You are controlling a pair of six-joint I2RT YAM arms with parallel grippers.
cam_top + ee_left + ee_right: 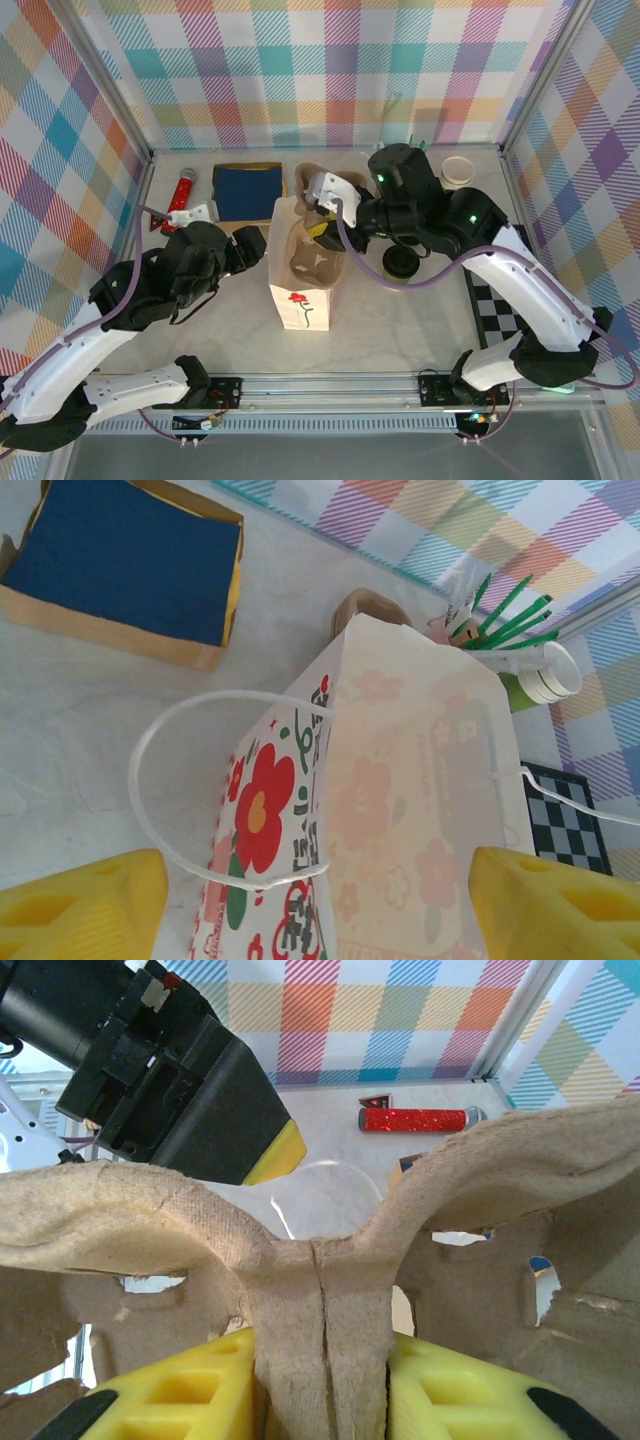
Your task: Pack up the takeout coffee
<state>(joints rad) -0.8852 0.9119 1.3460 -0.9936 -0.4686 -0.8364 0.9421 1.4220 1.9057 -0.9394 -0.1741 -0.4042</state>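
- right gripper [320, 1385]: jaws clamped on the centre ridge of the carrier [320, 1260], which is held up above the bag [300, 300]
- left gripper [320, 905]: jaws wide apart, nothing held, bag side and handle loop between the tips
- coffee [400, 264]: upright on table [400, 330], just right of bag, untouched
- handling, my guess: light paper cup, walls crush, lid could pop; take the body below the lid, gently, keep upright
- writing: bag has red flowers and dark characters, unreadable; none legible on coffee
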